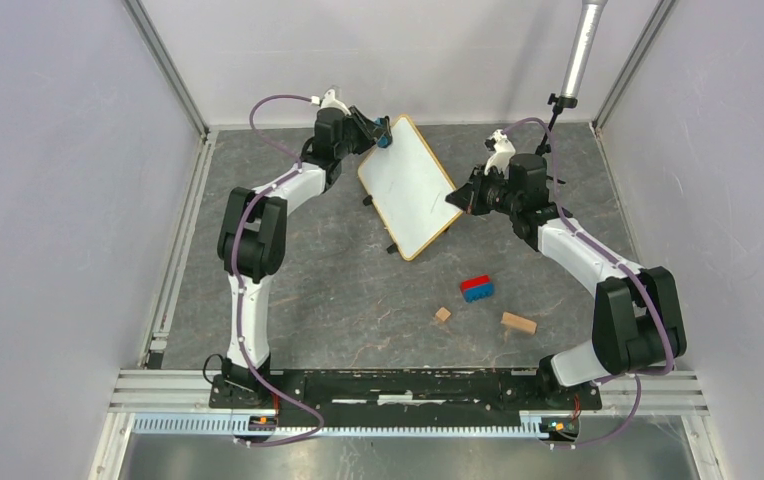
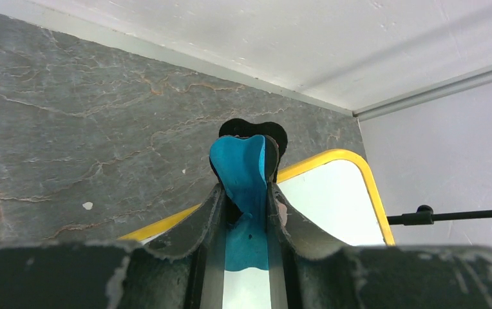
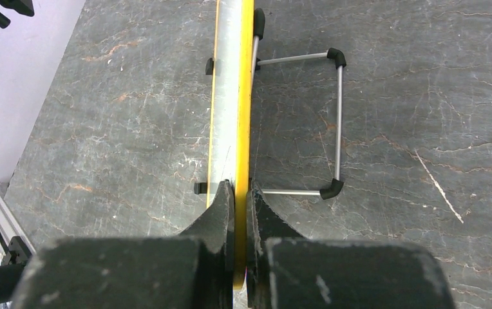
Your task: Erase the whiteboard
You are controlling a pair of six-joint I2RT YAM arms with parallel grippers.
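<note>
The whiteboard (image 1: pixel 408 190), white with a yellowish frame, stands tilted at the back middle of the table; only faint marks show on its face. My left gripper (image 1: pixel 386 138) is shut on a blue eraser (image 2: pixel 246 187) with a black back, held over the board's far corner (image 2: pixel 324 199). My right gripper (image 1: pixel 458 197) is shut on the board's right edge. In the right wrist view the board (image 3: pixel 237 96) shows edge-on between the fingers (image 3: pixel 221 206), with its wire stand (image 3: pixel 338 122) and black feet behind it.
A blue and red block (image 1: pixel 476 288), a small wooden cube (image 1: pixel 442 314) and a wooden block (image 1: pixel 518 322) lie on the grey table in front of the right arm. A metal pole (image 1: pixel 580 50) stands at the back right. Walls close the sides and back.
</note>
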